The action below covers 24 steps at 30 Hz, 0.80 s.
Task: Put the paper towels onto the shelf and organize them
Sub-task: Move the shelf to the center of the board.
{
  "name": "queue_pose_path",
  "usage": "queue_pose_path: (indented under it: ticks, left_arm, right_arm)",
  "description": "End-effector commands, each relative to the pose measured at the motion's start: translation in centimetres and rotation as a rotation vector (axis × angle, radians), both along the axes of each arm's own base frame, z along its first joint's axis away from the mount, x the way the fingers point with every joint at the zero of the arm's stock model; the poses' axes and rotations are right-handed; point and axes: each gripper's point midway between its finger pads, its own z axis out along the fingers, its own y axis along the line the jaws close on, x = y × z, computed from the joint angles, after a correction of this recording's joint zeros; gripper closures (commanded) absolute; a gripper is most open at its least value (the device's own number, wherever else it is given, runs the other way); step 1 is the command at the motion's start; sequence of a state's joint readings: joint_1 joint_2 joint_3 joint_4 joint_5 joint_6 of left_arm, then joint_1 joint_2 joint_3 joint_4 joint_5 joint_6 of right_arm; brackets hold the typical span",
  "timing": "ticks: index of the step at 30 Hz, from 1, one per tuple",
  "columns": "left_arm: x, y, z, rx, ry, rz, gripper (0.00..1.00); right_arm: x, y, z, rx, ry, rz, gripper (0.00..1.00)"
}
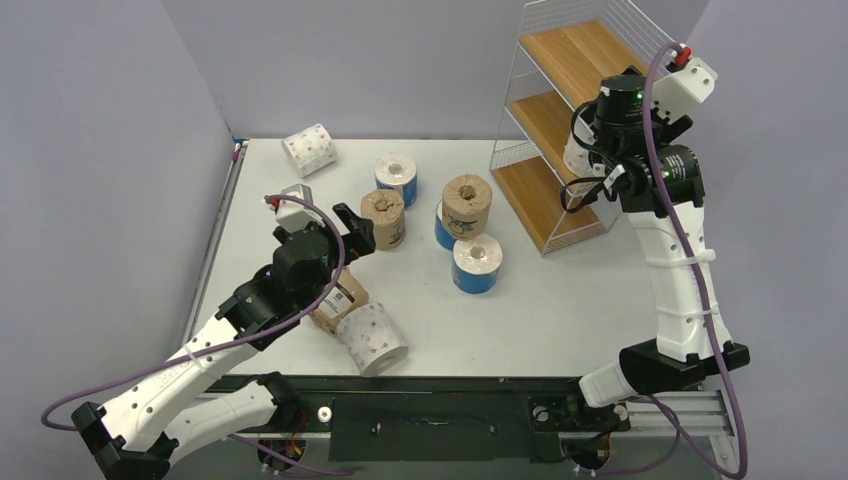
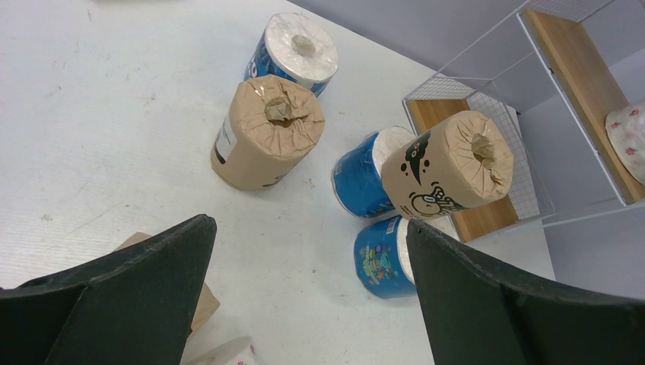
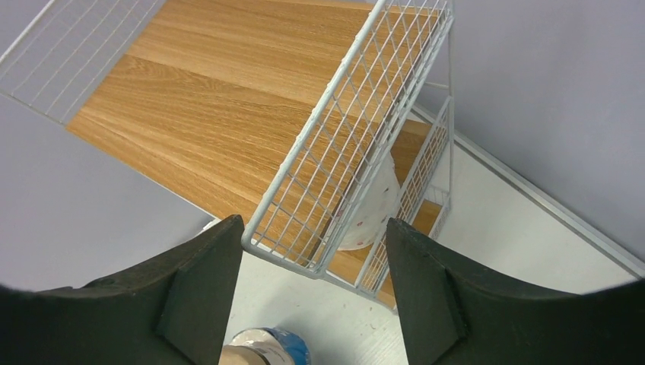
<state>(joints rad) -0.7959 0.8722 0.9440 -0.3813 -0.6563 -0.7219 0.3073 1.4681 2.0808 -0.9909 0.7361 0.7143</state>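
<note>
Left arm [image 1: 215, 340]: stretched high over the table [image 1: 560, 310] from the near-left corner, wrist angled toward the middle rolls.
Left gripper [image 1: 356, 226]: fingers spread wide, nothing between them, higher than the brown roll.
Lying brown roll [image 1: 343, 297]: on its side, partly under the left wrist, touching the near dotted roll.
Near dotted roll [image 1: 372, 338]: on its side, long axis level, by the near edge.
Far dotted roll [image 1: 308, 150]: on its side, axis level, alone at the far left.
Brown roll [image 1: 383, 218]: upright, core up.
Far blue roll [image 1: 396, 178]: upright, just behind the brown roll.
Stacked brown roll [image 1: 466, 203]: rests on a low blue roll [image 1: 443, 230], core up, a little tilted.
Near blue roll [image 1: 477, 263]: upright, just beside that stack.
Shelf [image 1: 580, 55]: 3 boards at the far right; top board bare.
Shelf roll [image 3: 373, 205]: 1 dotted roll, upright on a board below the top one, behind the mesh.
Right arm [image 1: 675, 270]: raised steeply, elbow high, wrist nearly level at the shelf's front.
Right gripper [image 3: 313, 222]: fingers apart, empty; the top tier's wire corner shows between them.
</note>
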Motion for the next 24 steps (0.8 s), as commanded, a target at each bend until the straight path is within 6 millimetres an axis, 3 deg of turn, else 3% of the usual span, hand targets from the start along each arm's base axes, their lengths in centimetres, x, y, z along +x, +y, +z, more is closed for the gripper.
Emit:
queue_pose_path:
  ticks: [1,7,14,22,24]
  left_arm:
    - [0.0,-0.6,0.6,-0.023,-0.015,-0.027,0.04]
    - [0.1,-0.6,0.5,-0.023,-0.014,-0.026,0.04]
    - [0.1,-0.9,0.0,-0.024,0.0,-0.034,0.04]
    - [0.2,-1.1,-0.1,-0.02,0.006,-0.037,0.04]
    - [0.2,-1.2,-0.1,-0.022,0.008,-0.04,0.04]
  right_arm:
    - [0.0,-0.5,0.9,-0.023,-0.006,-0.011,0.38]
    - [0.8,-0.3,1.1,-0.056,0.017,-0.003,0.51]
    - [1.3,-0.3,1.0,-0.086,0.042,0.003,0.6]
    - [1.8,0.5,0.3,-0.108,0.078,0.039,0.79]
    - [1.8,0.8,0.3,-0.12,0.088,0.056,0.9]
